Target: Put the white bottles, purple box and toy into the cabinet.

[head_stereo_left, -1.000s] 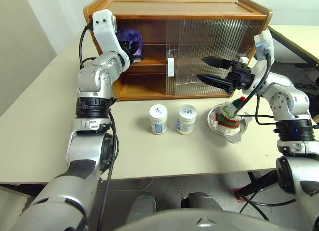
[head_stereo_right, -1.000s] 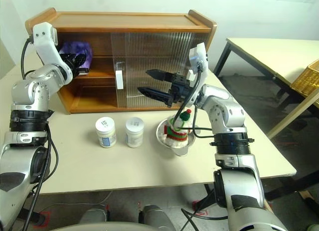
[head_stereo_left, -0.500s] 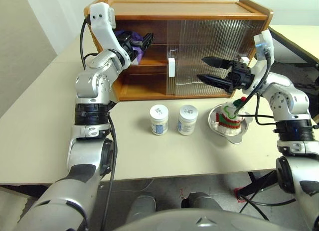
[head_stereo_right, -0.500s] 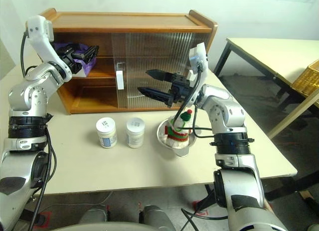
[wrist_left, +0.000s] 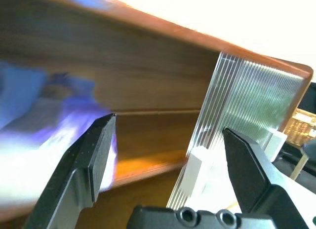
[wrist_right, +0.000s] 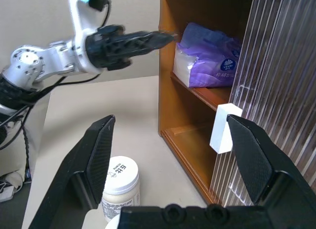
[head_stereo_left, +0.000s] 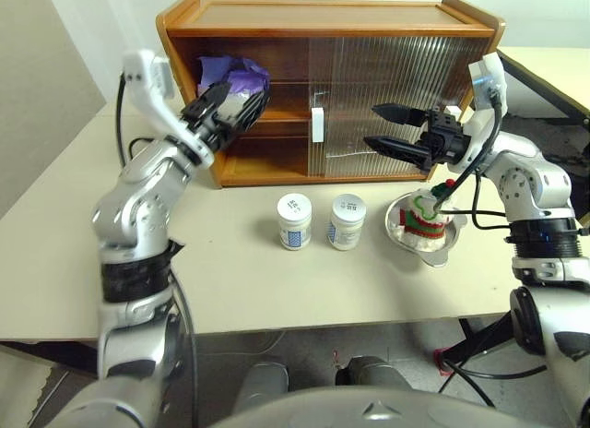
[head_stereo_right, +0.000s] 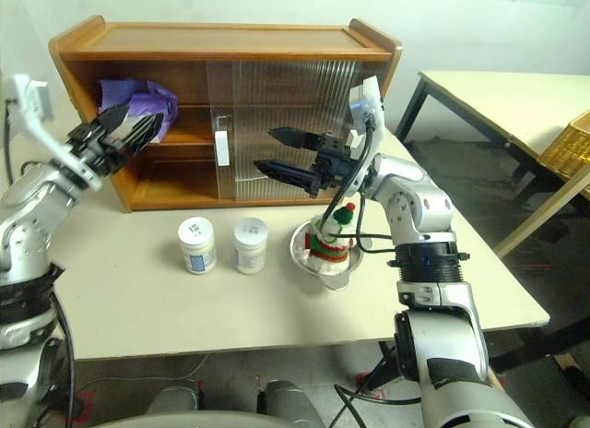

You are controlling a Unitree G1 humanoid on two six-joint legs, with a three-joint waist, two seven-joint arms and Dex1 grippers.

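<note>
Purple box on cabinet upper shelf, left end. Left gripper released, empty, at opening; right gripper agape, idle. Next: grasp white bottles mid-tabletop.

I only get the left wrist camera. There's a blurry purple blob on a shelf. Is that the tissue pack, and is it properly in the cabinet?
Observer: Yes. The tissue pack lies on the upper shelf of the cabinet, at its open left end.
Operator: Where did the white jars go?
Observer: Both jars stand upright, side by side, on the table in front of the cabinet.
Operator: And the Christmas toy?
Observer: The toy sits in a metal bowl to the right of the jars, below the open right tool.
</note>
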